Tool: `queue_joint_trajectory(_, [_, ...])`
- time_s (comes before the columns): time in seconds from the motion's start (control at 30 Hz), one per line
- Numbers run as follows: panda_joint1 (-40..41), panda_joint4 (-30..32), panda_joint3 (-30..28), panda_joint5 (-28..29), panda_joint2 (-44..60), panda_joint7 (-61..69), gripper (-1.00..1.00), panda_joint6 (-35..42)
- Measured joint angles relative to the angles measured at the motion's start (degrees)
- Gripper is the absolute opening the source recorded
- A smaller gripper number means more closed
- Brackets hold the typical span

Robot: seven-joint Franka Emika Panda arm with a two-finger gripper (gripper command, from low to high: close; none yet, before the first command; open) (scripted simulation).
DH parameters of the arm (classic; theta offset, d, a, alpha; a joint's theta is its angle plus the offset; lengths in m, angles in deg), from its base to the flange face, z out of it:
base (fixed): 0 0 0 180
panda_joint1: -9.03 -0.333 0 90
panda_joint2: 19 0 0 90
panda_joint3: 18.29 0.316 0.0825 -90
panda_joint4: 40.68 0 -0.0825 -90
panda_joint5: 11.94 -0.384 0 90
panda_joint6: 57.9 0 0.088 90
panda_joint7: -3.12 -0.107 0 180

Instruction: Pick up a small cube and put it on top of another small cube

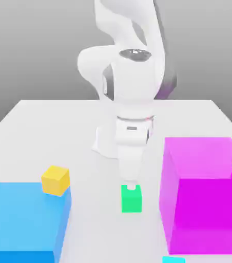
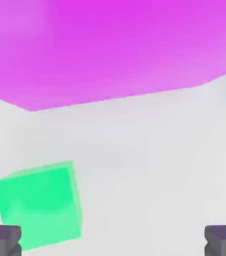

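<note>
While the white arm (image 1: pixel 131 77) leans over the pale worktop (image 1: pixel 46 123), its gripper (image 1: pixel 131 186) hangs just above the small green cube (image 1: pixel 131 199), which sits flat on the worktop near the middle of the scene. From the hand view the two dark fingers (image 2: pixel 3 241) stand spread wide apart, nothing between them, and the green cube lies mostly beside one finger rather than centred in the gap; whether that finger touches it I cannot quite tell.

At about three o'clock from the green cube, in the exterior view, stands the big magenta block (image 1: pixel 203 198), near it but apart. The small cyan cube (image 1: pixel 173 259) shows as a sliver at roughly five o'clock from the green one, at the foot of the magenta block's front corner; in the hand view it peeks out past the magenta block's edge.

Over at nine o'clock from the green cube lies the large blue block (image 1: pixel 23 221), well apart from it. A small yellow cube (image 1: pixel 55 180) sits by the blue block's far corner, turned a little askew; it seems to rest on or against that corner, though the angle leaves this uncertain.
</note>
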Motion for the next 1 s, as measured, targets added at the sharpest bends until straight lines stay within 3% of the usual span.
queue_joint_trajectory(0.13, [-2.1, 0.2, 0.6, -8.4, 7.7, 8.2, 0.0, -6.3])
queue_joint_trajectory(0.23, [3.3, -1.0, 8.9, -18.3, 14.0, 15.3, 0.0, -11.4])
queue_joint_trajectory(0.3, [8.9, -1.7, 14.8, -19.8, 18.1, 16.5, 0.0, -14.8])
queue_joint_trajectory(0.33, [10.5, -1.9, 16.4, -19.8, 19.6, 16.5, -1.0, -16.1])
queue_joint_trajectory(0.6, [10.0, -1.7, 15.7, -19.2, 18.3, 16.1, -1.0, -14.9])
queue_joint_trajectory(0.7, [7.3, -0.6, 11.4, -13.3, 12.6, 11.8, -1.0, -10.3])
queue_joint_trajectory(0.83, [9.2, 0.8, 11.4, -6.9, 4.4, 7.3, -1.0, -3.5])
queue_joint_trajectory(1.0, [10.4, -6.3, 9.4, -8.0, 6.6, 14.6, -1.0, 2.9])
